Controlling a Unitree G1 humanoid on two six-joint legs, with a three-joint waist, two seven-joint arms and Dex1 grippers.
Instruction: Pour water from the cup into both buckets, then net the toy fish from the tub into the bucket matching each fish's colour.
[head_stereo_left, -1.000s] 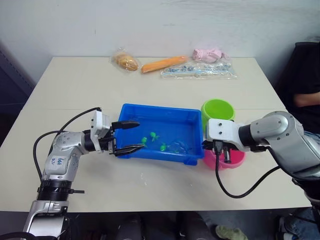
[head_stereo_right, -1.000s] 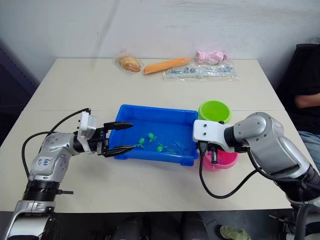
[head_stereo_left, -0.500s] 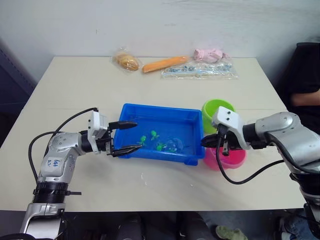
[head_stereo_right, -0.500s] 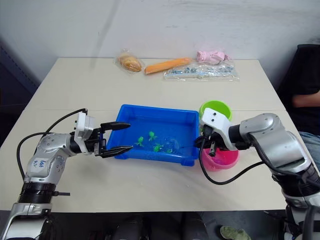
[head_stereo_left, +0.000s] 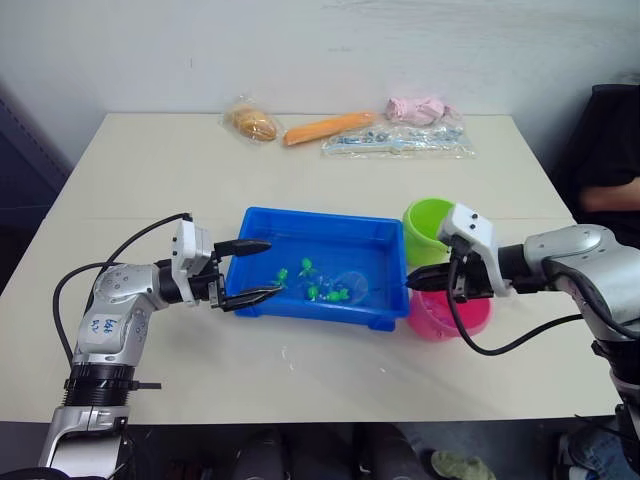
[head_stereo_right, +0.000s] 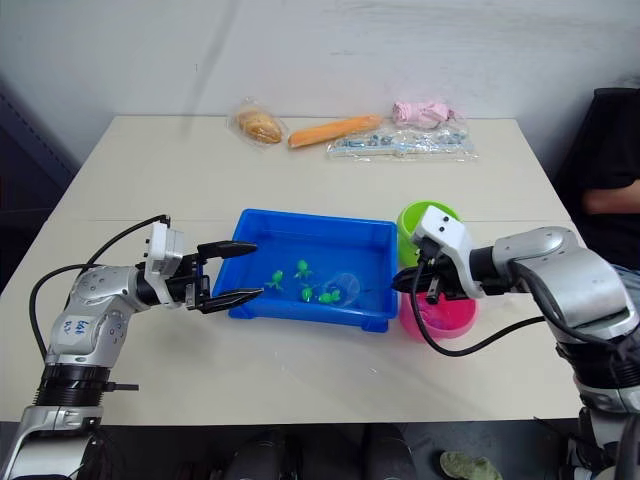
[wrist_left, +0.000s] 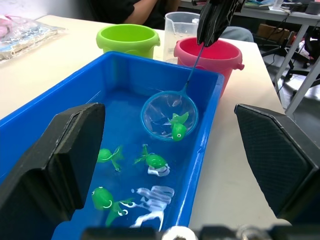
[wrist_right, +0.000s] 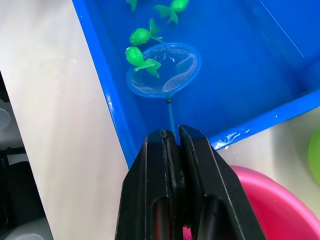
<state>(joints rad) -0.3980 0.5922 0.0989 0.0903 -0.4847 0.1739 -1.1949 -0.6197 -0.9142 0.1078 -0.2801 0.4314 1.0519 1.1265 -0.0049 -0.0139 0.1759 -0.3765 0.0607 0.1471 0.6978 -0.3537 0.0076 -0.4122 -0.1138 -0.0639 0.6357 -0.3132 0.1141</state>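
The blue tub (head_stereo_left: 312, 217) sits mid-table with several green toy fish (head_stereo_left: 310, 291) in its water. The net (wrist_left: 169, 115) rests in the tub's right half, and one green fish (wrist_left: 176, 128) lies in its hoop. My right gripper (head_stereo_left: 412, 284) is shut on the net's thin handle, above the gap between the tub and the pink bucket (head_stereo_left: 450, 316). Behind the pink bucket stands the green bucket (head_stereo_left: 428, 228). The clear cup (wrist_left: 179, 25) stands to the right of the buckets. My left gripper (head_stereo_left: 272, 268) is open, its fingers spanning the tub's left end.
Along the table's far edge lie a bagged bun (head_stereo_left: 250, 122), an orange carrot-shaped item (head_stereo_left: 327, 127), a clear bag of small parts (head_stereo_left: 395, 140) and a pink cloth (head_stereo_left: 418, 108). A person (head_stereo_left: 610, 170) sits at the right side of the table.
My right arm has drawn back to the right and turned at the wrist, sweeping the net's hoop through the water to the fish. The left gripper has eased slightly left, still open.
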